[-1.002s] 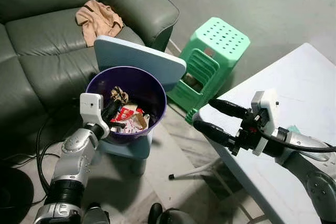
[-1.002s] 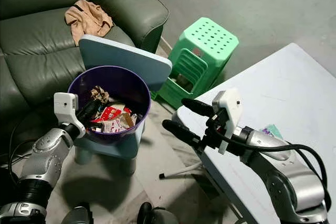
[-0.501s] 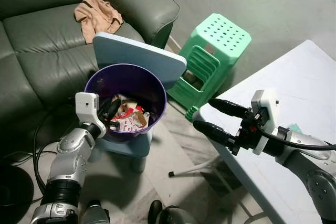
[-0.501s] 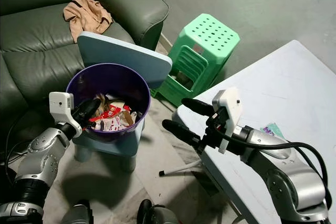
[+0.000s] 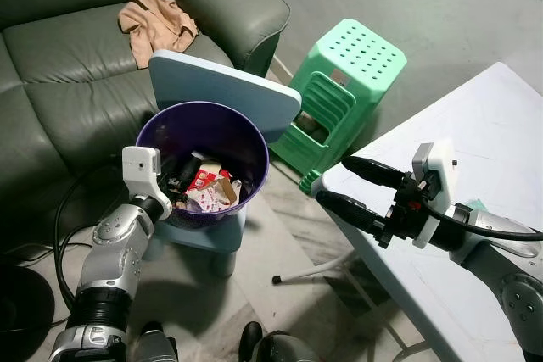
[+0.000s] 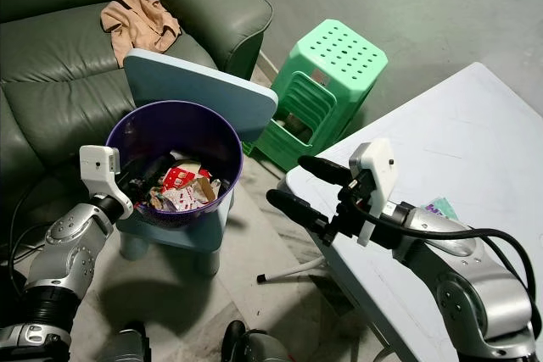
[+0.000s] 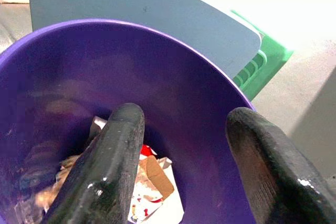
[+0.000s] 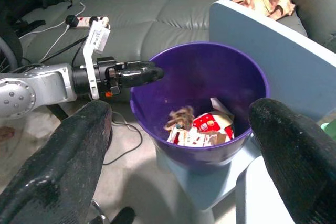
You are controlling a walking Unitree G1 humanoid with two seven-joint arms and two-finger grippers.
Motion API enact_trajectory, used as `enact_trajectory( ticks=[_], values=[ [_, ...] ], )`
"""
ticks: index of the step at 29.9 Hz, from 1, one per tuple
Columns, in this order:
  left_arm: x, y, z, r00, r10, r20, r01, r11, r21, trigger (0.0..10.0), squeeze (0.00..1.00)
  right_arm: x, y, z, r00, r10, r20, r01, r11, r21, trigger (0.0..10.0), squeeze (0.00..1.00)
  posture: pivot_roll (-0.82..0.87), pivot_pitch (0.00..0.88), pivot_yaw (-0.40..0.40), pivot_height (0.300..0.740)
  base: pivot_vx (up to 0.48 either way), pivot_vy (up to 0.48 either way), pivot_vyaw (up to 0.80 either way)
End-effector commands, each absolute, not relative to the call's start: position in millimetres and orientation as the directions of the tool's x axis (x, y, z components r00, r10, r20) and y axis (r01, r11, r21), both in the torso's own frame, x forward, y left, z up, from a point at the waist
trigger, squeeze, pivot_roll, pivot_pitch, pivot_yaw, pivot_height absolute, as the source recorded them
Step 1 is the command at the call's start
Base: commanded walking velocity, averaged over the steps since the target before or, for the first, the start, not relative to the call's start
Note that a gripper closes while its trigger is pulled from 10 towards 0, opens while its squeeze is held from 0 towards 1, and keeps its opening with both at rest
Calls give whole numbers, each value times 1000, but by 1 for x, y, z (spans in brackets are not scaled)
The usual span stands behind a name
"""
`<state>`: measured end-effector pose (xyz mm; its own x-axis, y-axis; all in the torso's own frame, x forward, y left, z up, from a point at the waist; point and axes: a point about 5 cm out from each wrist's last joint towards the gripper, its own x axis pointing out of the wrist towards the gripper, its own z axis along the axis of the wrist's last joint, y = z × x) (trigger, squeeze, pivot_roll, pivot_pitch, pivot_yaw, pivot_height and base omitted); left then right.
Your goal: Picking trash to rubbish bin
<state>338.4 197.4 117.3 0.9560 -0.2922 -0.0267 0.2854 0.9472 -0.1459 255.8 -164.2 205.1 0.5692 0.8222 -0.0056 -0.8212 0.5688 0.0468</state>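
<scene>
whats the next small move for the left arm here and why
Probably draw the left gripper back clear of the purple bin. Its fingers are open and empty at the rim, with wrappers lying inside, so the drop looks done. The right gripper hangs open, empty, by the white table.

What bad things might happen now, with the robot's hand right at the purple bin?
1. The left gripper sits open just over the rim of the purple bin. The bin stands on a small blue chair, so a nudge might tip it and spill the wrappers.
2. The right gripper hangs open past the white table edge, near the green stool. A quick swing might bump the stool.
</scene>
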Motion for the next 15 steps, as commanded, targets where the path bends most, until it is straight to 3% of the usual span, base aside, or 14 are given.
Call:
enact_trajectory(
  ticks=[1, 15],
  values=[
    [338, 196, 114, 952, -304, -39, 294, 942, -165, 10000, 1000, 255, -169, 208, 581, 814, -2, -814, 581, 30, 10000, 0, -44, 288, -264, 740, 0, 0, 0],
    [336, 200, 133, 970, -243, 31, 245, 955, -167, 10000, 1000, 272, -173, 199, 700, 712, 61, -714, 699, 32, 10000, 0, 5, 229, -214, 740, 0, 0, 0]
  ],
)
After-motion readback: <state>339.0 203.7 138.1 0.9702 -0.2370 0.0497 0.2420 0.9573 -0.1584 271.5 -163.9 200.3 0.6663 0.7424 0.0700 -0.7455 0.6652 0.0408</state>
